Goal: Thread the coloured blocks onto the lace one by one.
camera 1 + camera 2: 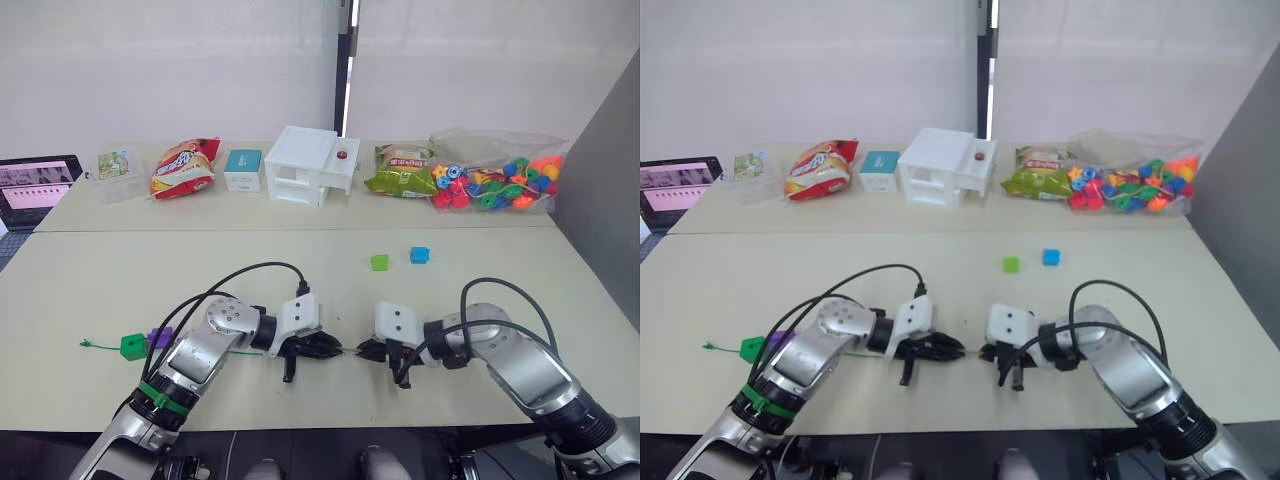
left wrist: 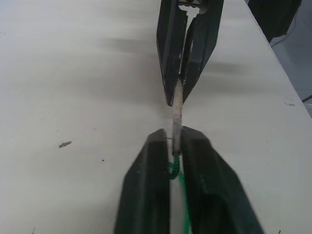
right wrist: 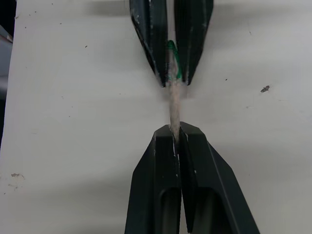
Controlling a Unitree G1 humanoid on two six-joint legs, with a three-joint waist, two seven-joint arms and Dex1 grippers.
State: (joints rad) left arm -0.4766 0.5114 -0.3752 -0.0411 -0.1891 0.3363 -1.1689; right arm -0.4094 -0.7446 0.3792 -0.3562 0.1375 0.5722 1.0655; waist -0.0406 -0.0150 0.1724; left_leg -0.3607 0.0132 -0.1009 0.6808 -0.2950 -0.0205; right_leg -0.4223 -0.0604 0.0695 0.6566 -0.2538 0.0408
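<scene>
Landmark: small white drawer cabinet (image 1: pixel 308 165), at the far edge of the table (image 1: pixel 100 290).
Lace: the lace (image 2: pixel 176 114) lies well in front of the cabinet, running along the table's near side; its stiff pale tip bridges the gap between the two grippers.
Left gripper: left gripper (image 2: pixel 170 146), fingers pressed together on the lace where green string meets pale tip.
Right gripper: right gripper (image 3: pixel 176 134), fingers pinching the free end of the tip.
Threaded blocks: a green block (image 1: pixel 132 346) and a purple block (image 1: pixel 159 336) sit on the lace toward its far-left end; whether the lace passes through both is hard to tell.
Loose blocks: a green cube (image 1: pixel 379 262) and a blue cube (image 1: pixel 419 255) stand between the cabinet and the grippers, apart from both.
Step in hand: judged a handover of the tip between grippers.
Doing it well: one grip should hold firm before the other releases; keep the tip level and straight, exposing enough to enter a block's hole.
</scene>
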